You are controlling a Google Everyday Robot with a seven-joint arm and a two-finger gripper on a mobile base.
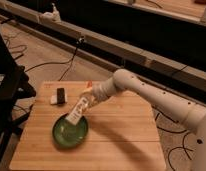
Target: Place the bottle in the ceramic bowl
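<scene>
A green ceramic bowl [69,132] sits on the wooden table [121,135] at the front left. My gripper [88,99] is opening around a clear bottle with a white label [78,111], tilted with its lower end over the bowl's far rim. The white arm [146,92] reaches in from the right.
A black object on a white piece [59,95] lies at the table's back left. A small red-orange item [88,83] lies near the back edge. A dark chair or stand [8,90] is left of the table. Cables run on the floor behind.
</scene>
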